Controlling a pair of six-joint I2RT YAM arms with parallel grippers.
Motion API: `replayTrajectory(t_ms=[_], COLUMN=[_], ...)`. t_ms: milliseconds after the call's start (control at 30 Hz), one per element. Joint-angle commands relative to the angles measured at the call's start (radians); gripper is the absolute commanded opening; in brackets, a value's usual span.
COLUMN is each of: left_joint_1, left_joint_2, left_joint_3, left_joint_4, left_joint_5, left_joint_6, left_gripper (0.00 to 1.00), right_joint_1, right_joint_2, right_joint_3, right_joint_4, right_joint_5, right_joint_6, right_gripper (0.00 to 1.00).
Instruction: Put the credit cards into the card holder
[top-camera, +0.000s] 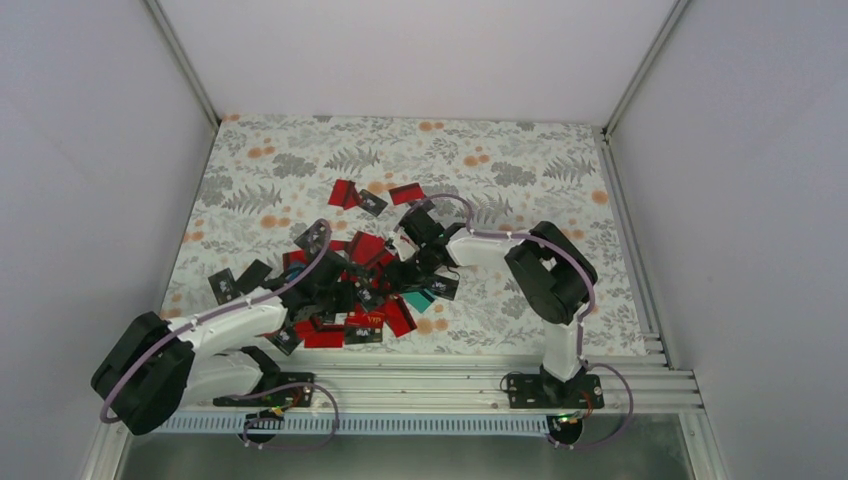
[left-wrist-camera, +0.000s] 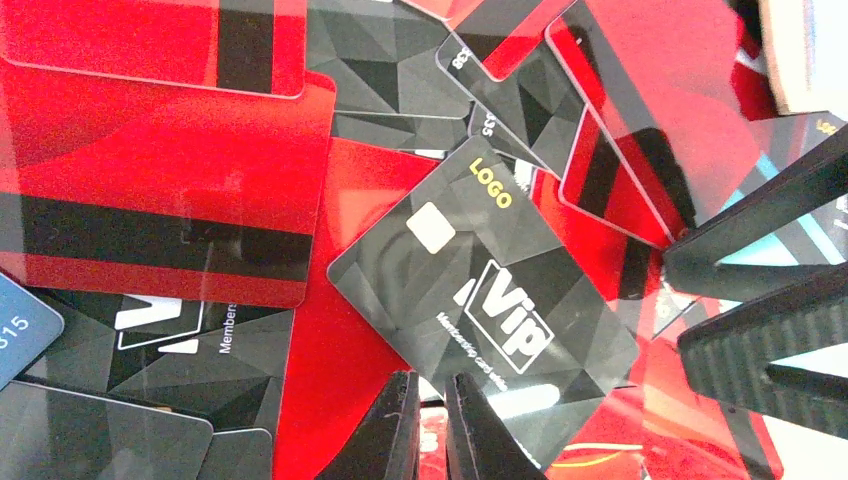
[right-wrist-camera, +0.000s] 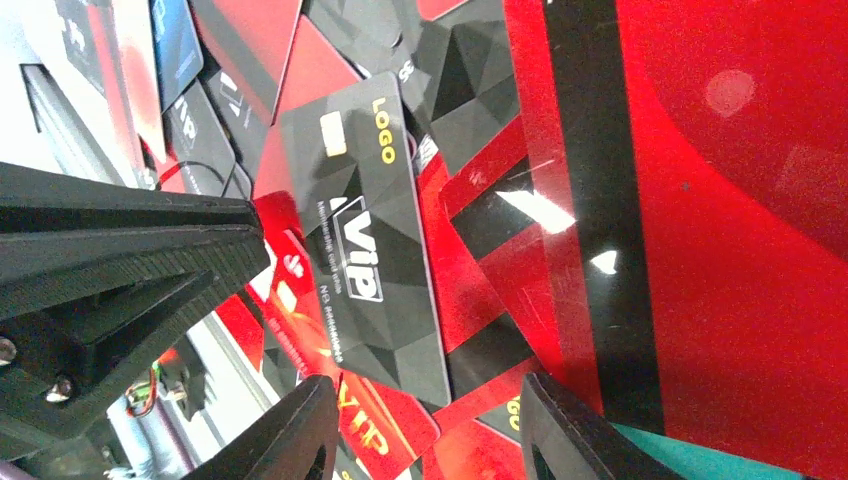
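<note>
Lying in a loose, overlapping heap toward the front of the table (top-camera: 520, 160), left of centre, the cards (top-camera: 345, 300) are mostly red and black. The left gripper (left-wrist-camera: 430, 388) has its jaws almost closed at the lower edge of a black VIP card (left-wrist-camera: 490, 290) on top; it may be nipping that edge, though the view is too tight to say. The right gripper (right-wrist-camera: 428, 395) hovers just beside, jaws part open at the same card's end.

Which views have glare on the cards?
Right wrist: white glare patches on the big red card, around its black stripe. Left wrist: bright white glare streak low on the black VIP card, print legible. Top external: even light, no glare, cards too small to read beyond the large VIP print.
</note>
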Motion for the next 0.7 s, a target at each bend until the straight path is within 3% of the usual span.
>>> replayTrajectory(t_ms=[0,333,667], left_joint_1=[-0.005,-0.02,-0.029], left_joint_2=[0.037,0.141,0.198], left_joint_3=[-0.018,-0.034,-0.038], left_joint_4=[0.034,0.113,0.166], left_joint_5=[0.015,0.051,0.074], left_joint_6=[-0.013,-0.014,-0.021], left_gripper=[0.1,0.1,0.09], right_joint_1=[0.014,0.055,0.075], right_joint_2=[0.012,0.075,0.106], right_joint_3=[0.015,0.029,0.05], right_joint_4=[-0.072,-0.103,-0.045], right_joint_5=[0.149,0.214,0.05], right_joint_6=[-0.023,-0.009,0.0], right_gripper=[0.48,0.49,0.48])
